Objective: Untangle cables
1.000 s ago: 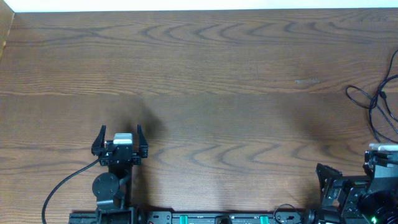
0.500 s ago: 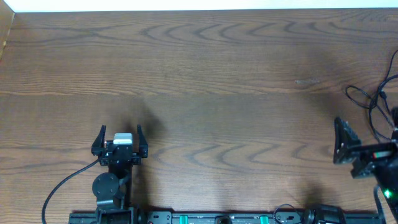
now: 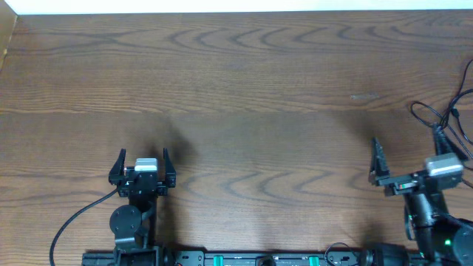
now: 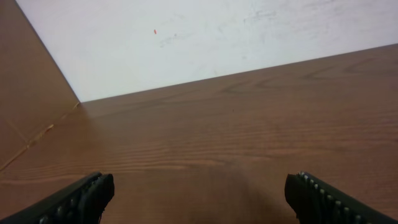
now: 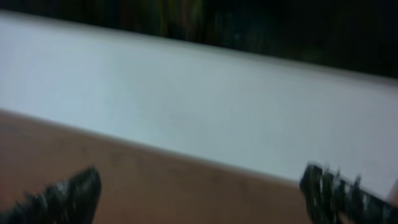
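- Brown wood-grain counter [image 3: 259,81] with a plain white wall [image 4: 217,37] along its far edge.
- The black rail [image 3: 244,258] on the near edge has green bits; any print there is too small to read.
- The cables [image 3: 443,122] are thin black loops at the counter's far-right edge, partly cut off by the frame.
- Right pincer [image 5: 199,196] is spread wide and holds nothing. The cables lie near it on its far side, not touching.
- Left pincer [image 3: 143,154] is also spread and empty, well apart from the cables.

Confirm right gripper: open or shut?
Open: right gripper shows fingers at opposite edges of the wrist view, nothing between them.
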Motion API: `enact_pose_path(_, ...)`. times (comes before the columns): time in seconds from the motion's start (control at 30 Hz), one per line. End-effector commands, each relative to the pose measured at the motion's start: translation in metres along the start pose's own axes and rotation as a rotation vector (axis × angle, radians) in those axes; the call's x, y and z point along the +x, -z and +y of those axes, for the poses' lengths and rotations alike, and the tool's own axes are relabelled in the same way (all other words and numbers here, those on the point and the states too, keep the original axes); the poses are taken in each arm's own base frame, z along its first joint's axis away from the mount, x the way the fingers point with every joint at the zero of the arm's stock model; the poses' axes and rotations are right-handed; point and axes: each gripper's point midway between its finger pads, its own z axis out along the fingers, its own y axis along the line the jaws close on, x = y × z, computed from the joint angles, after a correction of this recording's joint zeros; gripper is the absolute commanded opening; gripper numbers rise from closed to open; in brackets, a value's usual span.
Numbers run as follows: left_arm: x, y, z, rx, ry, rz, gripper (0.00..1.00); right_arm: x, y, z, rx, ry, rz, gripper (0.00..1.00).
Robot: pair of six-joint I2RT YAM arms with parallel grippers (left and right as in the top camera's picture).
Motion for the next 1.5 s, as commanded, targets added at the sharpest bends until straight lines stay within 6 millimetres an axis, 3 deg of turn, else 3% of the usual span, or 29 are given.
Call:
enact_pose_path(0.0, 0.015, -0.001, -0.001, -0.001, 0.009, 0.049, 0.94, 0.010, -0.002, 0.008, -0.031, 0.026, -0.066, 0.99)
enact_pose_path(0.27, 0.015, -0.001, -0.001, -0.001, 0.009, 0.049, 0.94, 0.019, -0.001, 0.013, -0.032, 0.086, -0.258, 0.99)
enact_pose_path(0.37, 0.015, -0.001, -0.001, -0.001, 0.009, 0.049, 0.94, 0.031, 0.002, 0.017, -0.034, 0.096, -0.295, 0.99)
enact_pose_path(0.6, 0.015, -0.001, -0.001, -0.001, 0.009, 0.049, 0.94, 0.055, 0.005, 0.021, -0.039, 0.095, -0.297, 0.99)
enact_pose_path(1.0, 0.015, -0.001, -0.001, -0.001, 0.009, 0.049, 0.94, 0.075, 0.001, 0.019, -0.025, 0.084, -0.246, 0.99)
enact_pose_path(1.1, 0.015, -0.001, -0.001, -0.001, 0.009, 0.049, 0.94, 0.090, -0.002, 0.017, -0.019, 0.066, -0.184, 0.99)
enact_pose_path(1.47, 0.015, -0.001, -0.001, -0.001, 0.009, 0.049, 0.94, 0.174, -0.004, 0.014, 0.006, -0.012, 0.156, 0.99)
